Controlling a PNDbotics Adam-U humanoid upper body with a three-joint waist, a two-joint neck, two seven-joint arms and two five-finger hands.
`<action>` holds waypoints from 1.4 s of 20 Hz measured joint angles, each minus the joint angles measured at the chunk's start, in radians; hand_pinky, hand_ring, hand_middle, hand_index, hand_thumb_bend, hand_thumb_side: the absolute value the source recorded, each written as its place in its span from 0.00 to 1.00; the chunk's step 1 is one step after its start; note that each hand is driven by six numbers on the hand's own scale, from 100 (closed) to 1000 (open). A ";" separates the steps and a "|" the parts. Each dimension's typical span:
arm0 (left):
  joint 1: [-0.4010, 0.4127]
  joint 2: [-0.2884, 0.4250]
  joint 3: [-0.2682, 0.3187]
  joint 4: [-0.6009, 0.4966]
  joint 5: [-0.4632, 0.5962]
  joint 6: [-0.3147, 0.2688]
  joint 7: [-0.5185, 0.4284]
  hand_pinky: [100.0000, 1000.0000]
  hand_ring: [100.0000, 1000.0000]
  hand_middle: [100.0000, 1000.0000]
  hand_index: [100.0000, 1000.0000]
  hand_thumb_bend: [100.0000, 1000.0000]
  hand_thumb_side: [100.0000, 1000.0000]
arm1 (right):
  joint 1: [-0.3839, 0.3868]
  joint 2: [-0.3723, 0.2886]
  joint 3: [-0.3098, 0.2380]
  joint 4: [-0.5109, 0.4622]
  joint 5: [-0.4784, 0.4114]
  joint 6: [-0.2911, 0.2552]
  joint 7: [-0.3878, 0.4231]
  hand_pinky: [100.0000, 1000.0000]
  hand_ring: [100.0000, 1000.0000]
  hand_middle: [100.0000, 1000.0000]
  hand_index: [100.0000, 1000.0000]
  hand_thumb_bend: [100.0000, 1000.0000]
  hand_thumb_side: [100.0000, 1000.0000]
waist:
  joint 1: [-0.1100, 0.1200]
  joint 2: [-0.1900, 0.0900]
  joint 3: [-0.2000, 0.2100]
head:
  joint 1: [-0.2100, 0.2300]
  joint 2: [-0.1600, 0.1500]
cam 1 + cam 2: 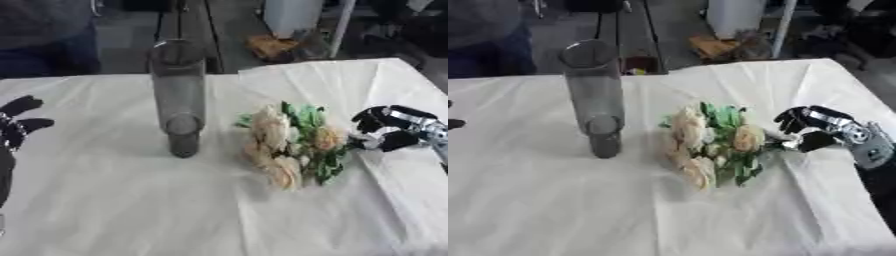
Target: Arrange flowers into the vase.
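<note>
Left eye view showed my right hand (pixel 395 131) coming in from the right side, low over the worktop (pixel 105 200), which was covered in a pale, creased cloth. My fingers (pixel 374 118) were curled, and together with the thumb they closed at the stem end of the flowers (pixel 289 145), a bunch of cream and peach blooms with green leaves that lay on its side on the cloth. I could not make out the stems themselves where my fingertips met them, so the pinch read as a grip on the bunch's near end rather than on any single stalk. The blooms pointed away from my hand, toward the middle of the worktop. The vase (pixel 178 95), a tall, clear grey cylinder, stood upright on the cloth to the left of the flowers, near them but apart, with bare cloth between its foot and the closest bloom. Its open rim faced up toward the far edge of the worktop. My left hand (pixel 16 127) showed at the left edge, well apart from the vase and the bunch, its dark fingers spread and relaxed, holding nothing. In the right eye view only the tips of that hand reached into the picture at the left border.
</note>
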 measured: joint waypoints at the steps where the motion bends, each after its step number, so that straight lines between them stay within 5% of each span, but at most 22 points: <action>1: 0.000 0.000 0.000 0.000 0.000 0.000 0.000 0.86 0.66 0.78 0.86 1.00 0.93 | 0.001 0.000 0.002 -0.003 0.000 -0.003 0.003 0.75 0.67 0.61 0.81 0.40 0.12 | 0.000 0.000 0.000 | 0.000 0.000; 28: 0.004 0.000 0.000 0.001 0.000 0.001 -0.002 0.87 0.66 0.78 0.86 1.00 0.93 | 0.044 -0.009 0.047 -0.034 0.025 -0.055 0.054 0.75 0.69 0.63 0.81 0.34 0.14 | -0.004 0.000 0.000 | -0.001 0.001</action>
